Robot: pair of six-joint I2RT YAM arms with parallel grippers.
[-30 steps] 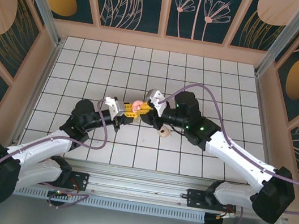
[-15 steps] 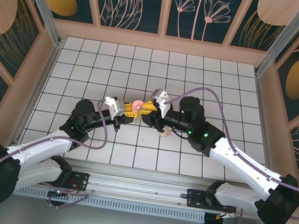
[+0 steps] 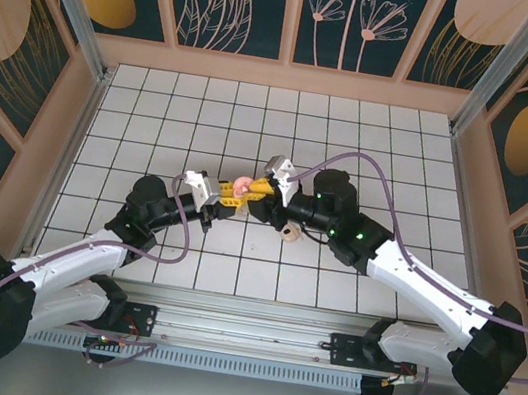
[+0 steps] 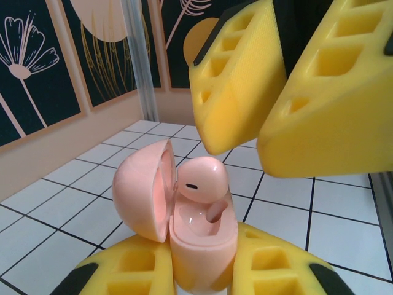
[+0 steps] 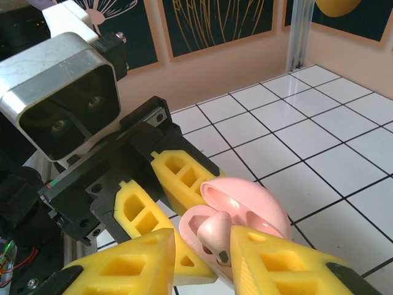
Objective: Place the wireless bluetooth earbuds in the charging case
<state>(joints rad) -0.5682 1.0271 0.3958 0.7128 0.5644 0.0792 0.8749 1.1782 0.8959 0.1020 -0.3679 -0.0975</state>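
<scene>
Right arm elbow swung outward to right since earlier frame; right gripper (image 4: 242, 157) remains over case. Left gripper (image 4: 202, 273) clamped on base of charging case (image 4: 199, 243), near table centre, lid hinged open. Earbud (image 4: 199, 179) stands in case well, head protruding. Right jaws narrowly parted just above earbud; contact possibly nil, view unclear.

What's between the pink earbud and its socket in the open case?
Nothing visible. The round salmon-pink plastic clamshell case, held by the left hand, has its lid open, and the small pink earbud rests in the socket.
</scene>
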